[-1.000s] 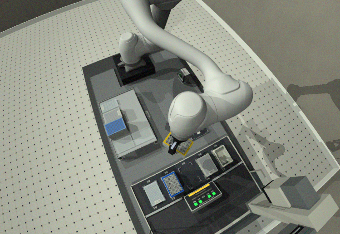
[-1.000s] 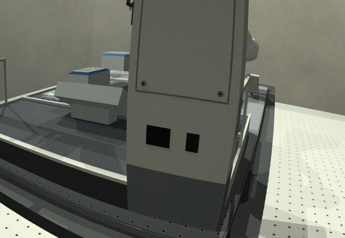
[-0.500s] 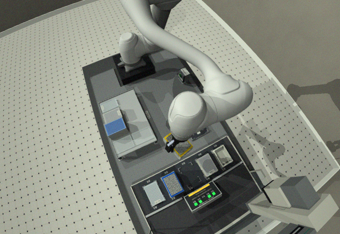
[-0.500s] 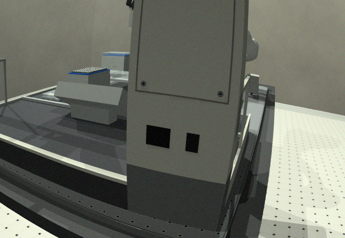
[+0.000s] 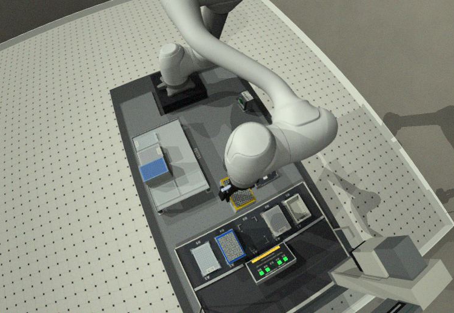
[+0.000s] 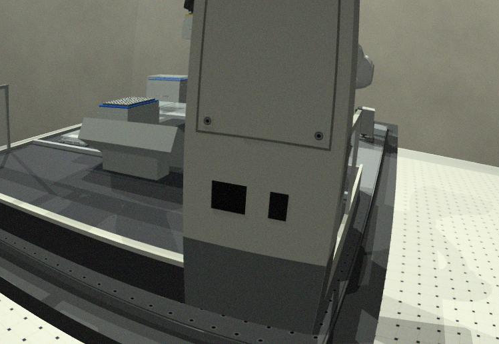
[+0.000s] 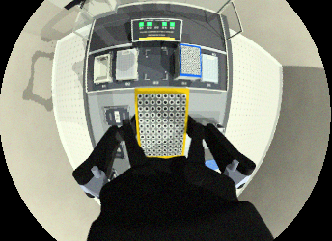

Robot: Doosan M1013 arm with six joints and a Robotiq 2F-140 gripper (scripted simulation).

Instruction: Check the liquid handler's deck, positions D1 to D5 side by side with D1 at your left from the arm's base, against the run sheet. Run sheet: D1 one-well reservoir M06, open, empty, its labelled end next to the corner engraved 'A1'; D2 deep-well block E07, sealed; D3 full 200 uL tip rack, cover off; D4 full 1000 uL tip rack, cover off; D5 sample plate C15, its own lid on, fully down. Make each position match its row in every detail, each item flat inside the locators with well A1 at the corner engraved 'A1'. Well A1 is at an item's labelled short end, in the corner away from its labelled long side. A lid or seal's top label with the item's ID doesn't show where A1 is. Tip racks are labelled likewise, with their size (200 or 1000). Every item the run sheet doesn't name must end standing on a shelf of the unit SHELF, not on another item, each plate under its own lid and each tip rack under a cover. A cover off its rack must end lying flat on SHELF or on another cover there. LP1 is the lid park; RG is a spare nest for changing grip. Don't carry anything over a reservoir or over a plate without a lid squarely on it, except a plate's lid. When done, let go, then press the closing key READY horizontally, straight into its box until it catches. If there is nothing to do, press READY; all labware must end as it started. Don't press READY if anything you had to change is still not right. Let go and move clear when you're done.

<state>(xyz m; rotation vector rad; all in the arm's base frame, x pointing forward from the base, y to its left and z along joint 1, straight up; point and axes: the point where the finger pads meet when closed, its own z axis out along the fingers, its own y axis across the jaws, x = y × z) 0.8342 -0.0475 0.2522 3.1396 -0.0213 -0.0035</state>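
My gripper [image 5: 226, 191] is shut on a yellow-rimmed tip rack [image 5: 242, 198], cover off, and holds it above the table just short of the deck; in the wrist view the rack [image 7: 162, 123] sits between my fingers. On the deck, from the right in the top view, stand an open reservoir [image 5: 296, 209], a sealed deep-well block [image 5: 275, 220], an empty nest [image 5: 252, 232], a blue-rimmed tip rack [image 5: 230, 245] with cover off, and a lidded plate [image 5: 205, 259]. In the wrist view the empty nest [image 7: 158, 63] lies straight ahead of the held rack.
The shelf unit [image 5: 170, 162] at the left holds a blue-covered rack [image 5: 153, 169] and two pale items behind it. A status panel [image 5: 270, 262] with green lights sits in front of the deck. The READY key box [image 5: 243, 100] stands near the arm's base. The liquid handler's tower [image 6: 266, 141] blocks the exterior view.
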